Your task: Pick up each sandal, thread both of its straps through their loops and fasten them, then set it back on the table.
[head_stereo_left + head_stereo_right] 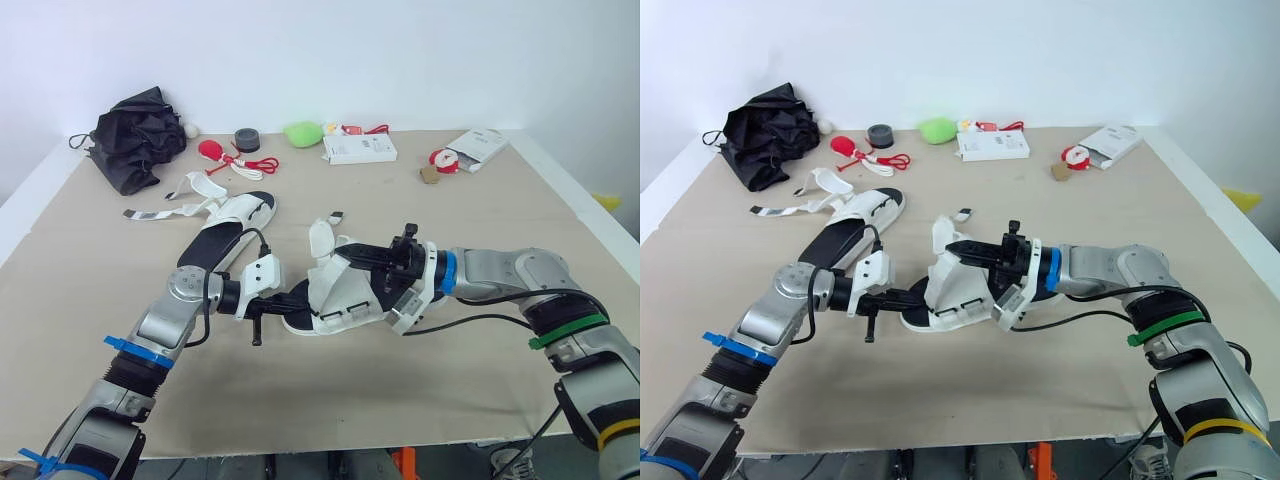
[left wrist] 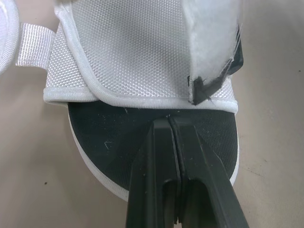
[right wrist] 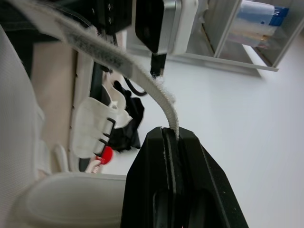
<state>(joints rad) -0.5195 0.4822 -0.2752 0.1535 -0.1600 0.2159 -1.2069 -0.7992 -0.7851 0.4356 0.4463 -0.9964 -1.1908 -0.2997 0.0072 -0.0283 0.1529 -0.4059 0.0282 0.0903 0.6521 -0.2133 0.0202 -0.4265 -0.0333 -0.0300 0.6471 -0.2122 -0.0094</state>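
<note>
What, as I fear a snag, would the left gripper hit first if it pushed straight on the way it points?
Most likely the white mesh upper of the sandal: the left gripper, shut, lies over the black footbed just short of it.

This looks like a robot test lab. A bare white wall (image 1: 400,50) stands behind a broad worktop (image 1: 480,230) topped with plain tan board. Unrelated props lie scattered around a flat white box (image 1: 359,149) near the far edge: a green lump (image 1: 302,132) and a roll of tape (image 1: 247,140) to its left, and a crumpled black bundle (image 1: 135,135) further left. Open shelving (image 3: 223,28) appears in the right wrist view.
</note>
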